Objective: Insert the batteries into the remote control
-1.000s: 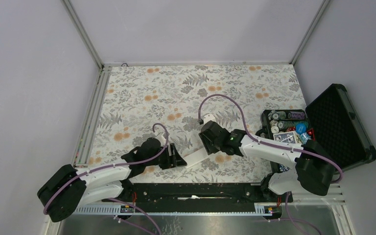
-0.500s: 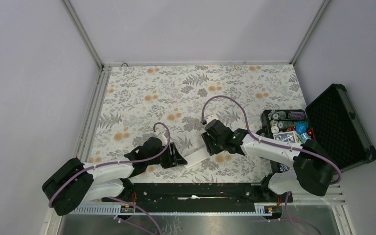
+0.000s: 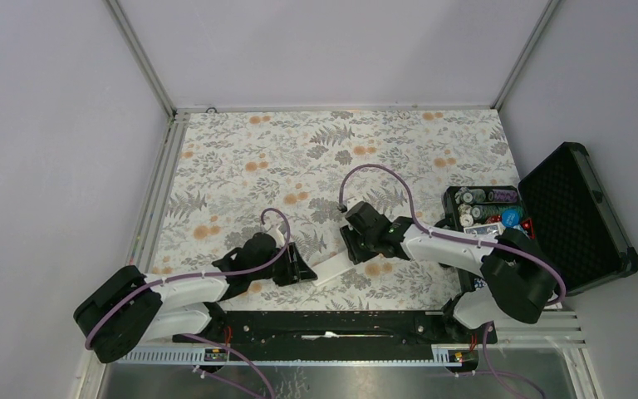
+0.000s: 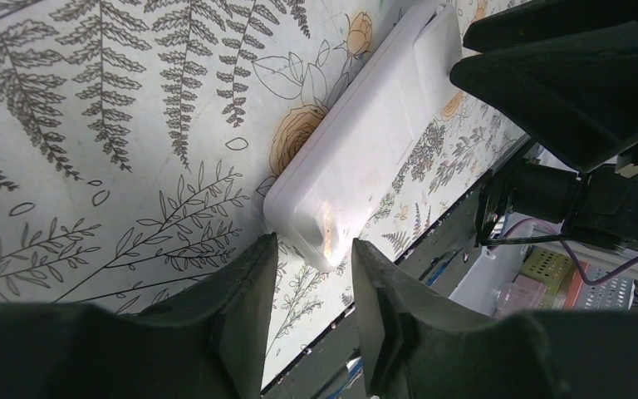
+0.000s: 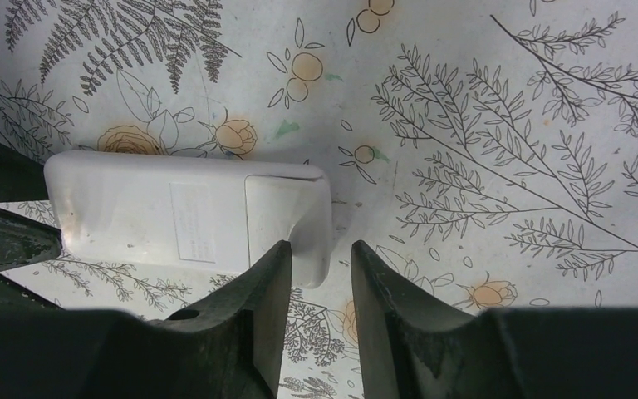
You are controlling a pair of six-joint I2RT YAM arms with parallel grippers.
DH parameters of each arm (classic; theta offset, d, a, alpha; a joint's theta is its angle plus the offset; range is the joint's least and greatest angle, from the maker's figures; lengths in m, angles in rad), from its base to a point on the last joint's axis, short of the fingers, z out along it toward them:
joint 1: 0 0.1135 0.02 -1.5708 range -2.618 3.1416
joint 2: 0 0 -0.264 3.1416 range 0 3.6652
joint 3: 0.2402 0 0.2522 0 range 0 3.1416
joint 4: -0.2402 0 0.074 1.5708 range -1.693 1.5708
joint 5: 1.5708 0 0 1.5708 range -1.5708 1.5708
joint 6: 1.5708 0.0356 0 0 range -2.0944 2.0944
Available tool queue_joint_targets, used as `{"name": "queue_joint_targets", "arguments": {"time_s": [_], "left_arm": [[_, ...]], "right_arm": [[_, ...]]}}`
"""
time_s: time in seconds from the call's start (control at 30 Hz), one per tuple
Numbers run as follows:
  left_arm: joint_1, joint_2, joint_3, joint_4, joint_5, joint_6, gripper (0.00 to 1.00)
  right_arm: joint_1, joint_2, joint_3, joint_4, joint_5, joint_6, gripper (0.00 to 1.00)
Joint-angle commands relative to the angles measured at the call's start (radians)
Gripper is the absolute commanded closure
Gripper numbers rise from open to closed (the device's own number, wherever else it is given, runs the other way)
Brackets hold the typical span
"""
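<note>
Left hand [image 4: 314, 253] and right hand [image 5: 321, 253] each straddle a remote control [image 5: 174, 218] corner.

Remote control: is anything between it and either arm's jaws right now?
Nothing visible stands in the way. The remote control lies back-up on the floral table, with the left jaws open around a corner at one end and the right jaws open around a corner at the other.

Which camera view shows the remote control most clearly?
The right wrist view: the remote control shows nearly whole, back up, with the cover seam visible. The left wrist view shows it foreshortened, running away from the camera. The top view shows only a small white strip.
</note>
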Motion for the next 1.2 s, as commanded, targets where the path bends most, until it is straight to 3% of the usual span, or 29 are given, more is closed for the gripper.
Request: {"name": "queue_joint_targets", "arguments": {"time_s": [0.0, 0.63, 0.87, 1.17], "left_arm": [[-0.004, 0.010, -0.011, 0.063, 0.003, 0.013, 0.60], [-0.004, 0.069, 0.002, 0.081, -0.002, 0.040, 0.75], [-0.003, 0.094, 0.016, 0.083, -0.003, 0.053, 0.80], [-0.002, 0.122, 0.030, 0.097, 0.007, 0.060, 0.83]], "right_arm": [[-0.009, 0.025, -0.002, 0.035, -0.033, -0.014, 0.61], [-0.011, 0.082, -0.065, 0.066, -0.140, 0.008, 0.69], [-0.008, 0.077, -0.123, 0.126, -0.268, 0.050, 0.74], [0.082, 0.113, -0.100, 0.140, -0.269, 0.076, 0.75]]}}
